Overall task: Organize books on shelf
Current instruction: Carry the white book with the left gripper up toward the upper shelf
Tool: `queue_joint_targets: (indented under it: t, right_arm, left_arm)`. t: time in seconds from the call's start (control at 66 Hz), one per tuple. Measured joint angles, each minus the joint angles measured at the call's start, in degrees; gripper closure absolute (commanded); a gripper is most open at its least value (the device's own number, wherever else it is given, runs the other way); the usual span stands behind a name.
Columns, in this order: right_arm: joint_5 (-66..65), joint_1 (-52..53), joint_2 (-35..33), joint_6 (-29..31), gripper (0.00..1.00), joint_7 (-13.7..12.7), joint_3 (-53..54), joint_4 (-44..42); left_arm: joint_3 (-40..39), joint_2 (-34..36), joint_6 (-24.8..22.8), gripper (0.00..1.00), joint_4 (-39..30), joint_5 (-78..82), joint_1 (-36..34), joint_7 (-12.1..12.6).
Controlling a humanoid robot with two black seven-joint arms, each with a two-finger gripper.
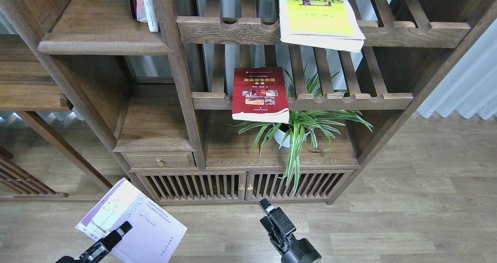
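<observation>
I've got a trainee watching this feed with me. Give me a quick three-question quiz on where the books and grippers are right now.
1. True or false: the red book lies flat on a slatted rack, its near edge jutting past the front rail.
2. Which gripper holds the lavender book? A) left gripper B) right gripper C) neither
3. Fill in: the potted plant stands below the ____ book.

Key
1. True.
2. A; the right gripper carries nothing.
3. Red; the yellow-green book lies on the rack above it.
</observation>
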Motion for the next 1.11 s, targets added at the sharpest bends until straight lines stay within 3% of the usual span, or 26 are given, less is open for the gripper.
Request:
queue_joint_targets:
  t: [0.242,0.697,1.106]
  right_arm:
    - [0.0,0.0,0.0,0.0,0.02,0.0,0.0,0.0]
    - [0.0,-0.2,0.0,0.0,0.02,0.0,0.1,-0.1]
    - [-0.2,0.3,0.0,0.0,0.02,0.0,0.0,-1.8]
  left_arm:
    - [-3.5,-0.7,0.0,0.93,0.0,0.4,0.7,0.0]
    - [-18.0,-3.8,0.0,0.95,0.0,1.5,-0.2,-0.1]
    - [-24.6,-0.3,0.0,0.93,-0.1,1.2,-8.9,0.3]
